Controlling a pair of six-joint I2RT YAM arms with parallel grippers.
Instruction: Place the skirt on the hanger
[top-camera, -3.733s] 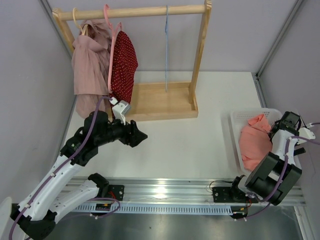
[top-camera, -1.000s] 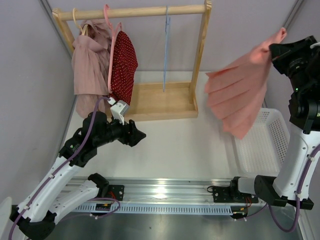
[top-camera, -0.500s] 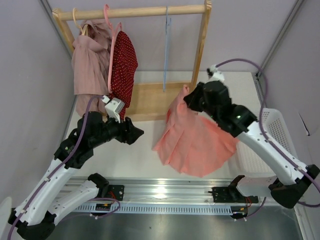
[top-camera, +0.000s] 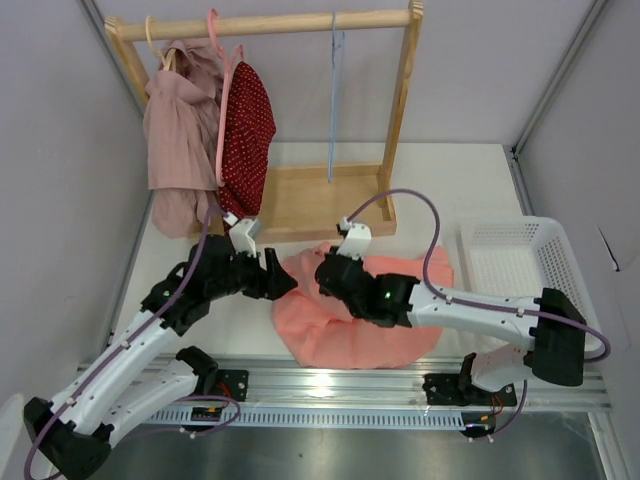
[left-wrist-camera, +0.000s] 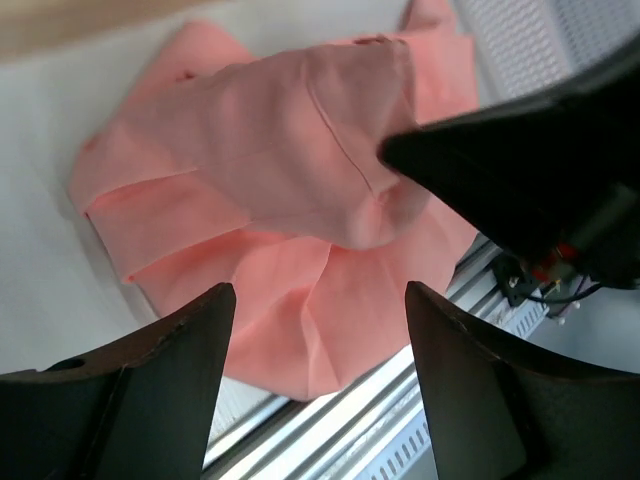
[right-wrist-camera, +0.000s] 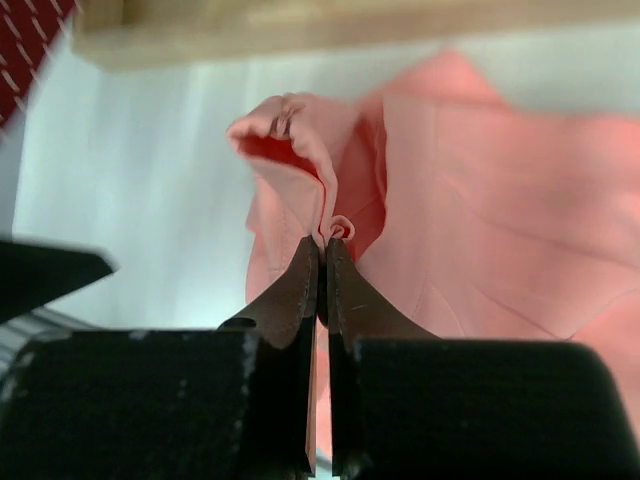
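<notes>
Low in the overhead view both arms reach inward: the left arm stretches up and right from the lower-left corner, and the right arm lies folded low across the white table (top-camera: 430, 180) from the lower right toward centre. Between them the salmon-pink soft fabric skirt (top-camera: 345, 340) (left-wrist-camera: 300, 170) (right-wrist-camera: 480, 230) lies spread at lower centre. The right gripper (top-camera: 325, 272) (right-wrist-camera: 322, 246) is pinched tight on a raised fold at the skirt's left edge. The left gripper (top-camera: 281, 281) (left-wrist-camera: 315, 300) hangs just beside it, fingers wide apart, holding nothing. At right, a white slotted plastic basket (top-camera: 505, 222) sits just beside the skirt's edge. Farther back, at upper centre, the thin light-blue wire hanger (top-camera: 333, 100) hangs from the wooden rack's rail (top-camera: 270, 24).
</notes>
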